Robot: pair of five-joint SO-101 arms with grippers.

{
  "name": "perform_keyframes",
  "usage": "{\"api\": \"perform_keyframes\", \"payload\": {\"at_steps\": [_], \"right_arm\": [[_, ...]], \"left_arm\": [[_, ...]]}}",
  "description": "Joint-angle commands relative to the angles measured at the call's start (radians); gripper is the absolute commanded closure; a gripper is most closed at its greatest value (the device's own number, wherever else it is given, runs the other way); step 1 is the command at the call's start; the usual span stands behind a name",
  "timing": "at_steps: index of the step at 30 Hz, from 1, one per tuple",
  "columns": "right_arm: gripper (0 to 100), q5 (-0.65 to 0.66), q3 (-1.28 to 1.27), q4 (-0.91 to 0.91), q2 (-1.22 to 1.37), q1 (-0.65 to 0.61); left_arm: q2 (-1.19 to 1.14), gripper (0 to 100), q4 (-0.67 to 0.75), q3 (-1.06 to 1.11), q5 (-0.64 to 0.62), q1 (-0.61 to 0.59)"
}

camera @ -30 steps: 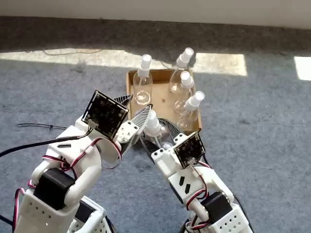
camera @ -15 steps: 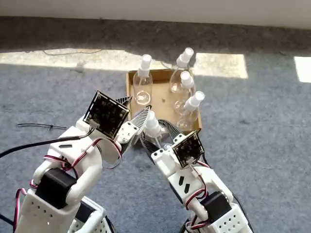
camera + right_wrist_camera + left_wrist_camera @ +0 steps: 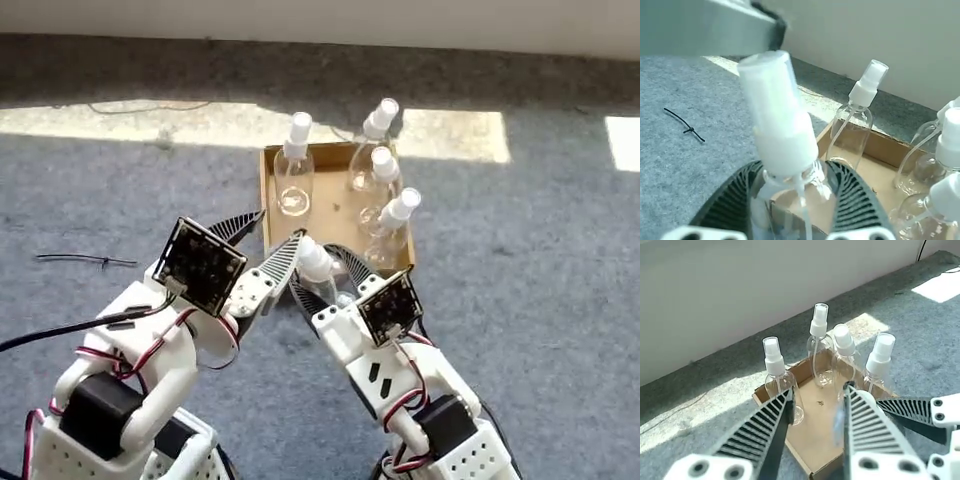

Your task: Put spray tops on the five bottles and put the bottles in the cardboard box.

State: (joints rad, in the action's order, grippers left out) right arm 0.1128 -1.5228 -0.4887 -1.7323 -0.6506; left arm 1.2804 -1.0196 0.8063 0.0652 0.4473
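Note:
A shallow cardboard box (image 3: 335,207) on the grey carpet holds several clear bottles with white spray tops, such as one at the back left (image 3: 293,165) and one at the front right (image 3: 392,230). My right gripper (image 3: 325,280) is shut on another clear bottle (image 3: 790,195) just in front of the box; its white spray top (image 3: 313,258) (image 3: 780,125) stands upright on the neck. My left gripper (image 3: 281,225) is open beside that top, at the box's near left corner. In the left wrist view the left gripper (image 3: 817,392) frames the box (image 3: 820,427) and its bottles.
A black cable tie (image 3: 85,260) lies on the carpet to the left. A wall runs behind the box (image 3: 880,145), with bright sun patches (image 3: 455,130) on the floor in front of it. Open carpet lies left and right of the box.
My left arm has pulled back toward its base, away from the spray top. The right arm and its bottle have stayed put.

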Motion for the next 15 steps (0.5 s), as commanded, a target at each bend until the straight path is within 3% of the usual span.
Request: {"api": "perform_keyframes", "payload": {"at_steps": [1,6,12,15], "right_arm": [[99.5,-0.011,0.031,0.001,-0.013,0.012],[99.5,-0.008,0.031,0.001,-0.013,0.012],[99.5,-0.006,0.031,0.001,-0.024,0.012],[99.5,-0.006,0.031,0.002,-0.024,0.012]], "left_arm": [[0.008,84,-0.008,0.016,0.008,0.008],[0.004,84,-0.008,-0.085,0.006,-0.113],[0.004,84,-0.014,-0.194,0.006,-0.147],[0.012,84,-0.015,-0.211,0.006,-0.226]]}}
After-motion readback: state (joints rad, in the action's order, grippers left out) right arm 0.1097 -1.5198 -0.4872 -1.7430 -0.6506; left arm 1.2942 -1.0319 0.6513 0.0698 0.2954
